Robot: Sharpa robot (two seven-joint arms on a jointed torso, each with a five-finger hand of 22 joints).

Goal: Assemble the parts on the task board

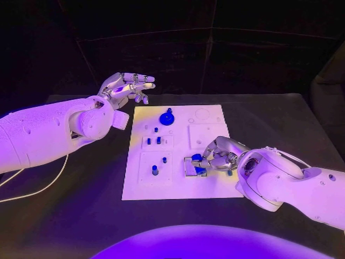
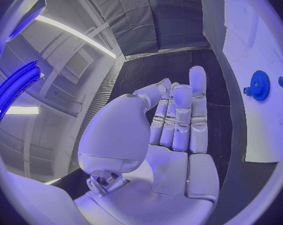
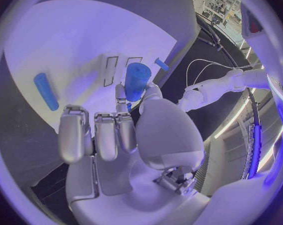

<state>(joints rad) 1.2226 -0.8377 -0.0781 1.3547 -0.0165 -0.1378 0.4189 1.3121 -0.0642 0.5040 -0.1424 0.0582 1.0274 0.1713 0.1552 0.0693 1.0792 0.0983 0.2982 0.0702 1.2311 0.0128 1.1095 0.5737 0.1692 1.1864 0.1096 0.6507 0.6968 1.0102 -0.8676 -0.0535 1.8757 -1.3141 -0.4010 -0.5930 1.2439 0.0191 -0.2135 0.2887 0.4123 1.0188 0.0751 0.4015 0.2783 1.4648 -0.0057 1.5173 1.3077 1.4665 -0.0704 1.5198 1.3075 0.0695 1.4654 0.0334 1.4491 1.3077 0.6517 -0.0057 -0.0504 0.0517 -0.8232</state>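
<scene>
In the head view the task board (image 1: 180,186) lies mid-bench with a blue gear (image 1: 167,117) and small blue pegs (image 1: 154,171) on it — the right hand (image 1: 211,160) hovers over its near right part around a blue part (image 1: 199,170), while the left hand (image 1: 128,86) hangs above the black bench (image 1: 297,124) beyond the board's far left corner. The left wrist view shows that hand released, fingers (image 2: 181,116) straight and side by side, nothing in it. The right wrist view shows a blue cylinder (image 3: 136,82) pinched between thumb and a finger over the board — a blue bar (image 3: 45,91) lies apart on the plate.

White bulbous arms; silver segmented robot hand (image 1: 128,86); thin white cable (image 1: 33,189).
</scene>
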